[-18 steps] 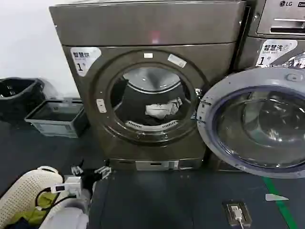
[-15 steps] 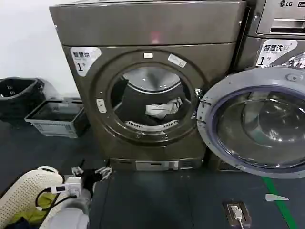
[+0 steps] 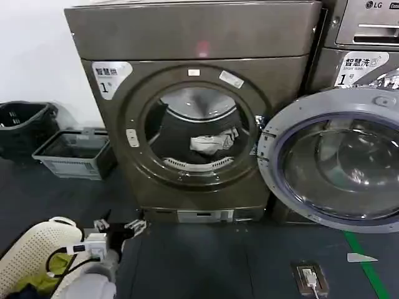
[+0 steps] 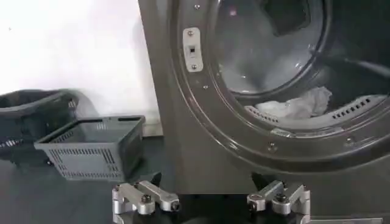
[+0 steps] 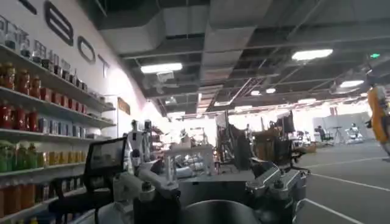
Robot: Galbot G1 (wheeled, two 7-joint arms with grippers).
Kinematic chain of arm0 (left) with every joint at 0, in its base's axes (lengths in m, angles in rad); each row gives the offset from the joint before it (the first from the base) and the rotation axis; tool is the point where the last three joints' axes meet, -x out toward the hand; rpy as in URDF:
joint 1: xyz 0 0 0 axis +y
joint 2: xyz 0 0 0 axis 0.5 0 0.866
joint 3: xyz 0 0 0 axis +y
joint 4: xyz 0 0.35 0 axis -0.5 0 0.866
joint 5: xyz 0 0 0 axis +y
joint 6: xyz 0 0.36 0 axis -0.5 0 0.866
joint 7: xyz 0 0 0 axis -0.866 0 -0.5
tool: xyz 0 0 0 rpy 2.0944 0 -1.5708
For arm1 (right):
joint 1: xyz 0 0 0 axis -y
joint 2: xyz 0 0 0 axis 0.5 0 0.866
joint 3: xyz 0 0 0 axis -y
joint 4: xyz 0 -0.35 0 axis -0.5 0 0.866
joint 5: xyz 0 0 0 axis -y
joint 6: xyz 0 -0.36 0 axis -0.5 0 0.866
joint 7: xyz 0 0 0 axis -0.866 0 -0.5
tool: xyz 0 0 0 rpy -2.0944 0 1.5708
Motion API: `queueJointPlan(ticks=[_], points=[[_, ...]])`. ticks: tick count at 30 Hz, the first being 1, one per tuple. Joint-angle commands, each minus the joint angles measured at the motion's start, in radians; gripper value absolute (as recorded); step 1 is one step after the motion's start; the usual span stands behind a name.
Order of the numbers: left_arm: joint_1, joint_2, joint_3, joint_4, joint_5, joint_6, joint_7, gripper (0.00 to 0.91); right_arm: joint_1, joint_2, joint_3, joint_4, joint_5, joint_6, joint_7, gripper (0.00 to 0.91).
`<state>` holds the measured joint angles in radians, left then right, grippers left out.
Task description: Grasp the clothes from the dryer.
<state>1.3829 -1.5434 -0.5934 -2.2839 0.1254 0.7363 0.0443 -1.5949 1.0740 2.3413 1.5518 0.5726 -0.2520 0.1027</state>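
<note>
One small bundle of clothes [image 3: 214, 142], crumpled white and pale grey, was seen at the centre of the head view, lying low in the drum of the dryer [image 3: 193, 37], far smaller than the round opening. The door [image 3: 336, 159] was swung fully open at the right edge, leaving the porthole unobstructed. The left gripper [image 3: 118, 225] was held low at the lower left, jaws spread wide and empty, well short of the dryer. The right gripper [image 5: 213, 189] was seen open, holding nothing, facing a room with shelves [image 5: 36, 122].
</note>
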Motion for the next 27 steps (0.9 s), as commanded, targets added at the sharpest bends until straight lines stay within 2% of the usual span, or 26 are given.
queueJointPlan(ticks=[1, 27], points=[[0.002, 0.002, -0.001, -0.01, 0.003, 0.049, 0.002, 0.907, 0.004, 0.003, -0.006, -0.002, 0.008, 0.009, 0.008, 0.907], [-0.001, 0.021, 0.016, -0.021, 0.008, 0.049, 0.013, 0.907, 0.013, 0.012, -0.013, 0.0, 0.015, 0.014, 0.018, 0.907]])
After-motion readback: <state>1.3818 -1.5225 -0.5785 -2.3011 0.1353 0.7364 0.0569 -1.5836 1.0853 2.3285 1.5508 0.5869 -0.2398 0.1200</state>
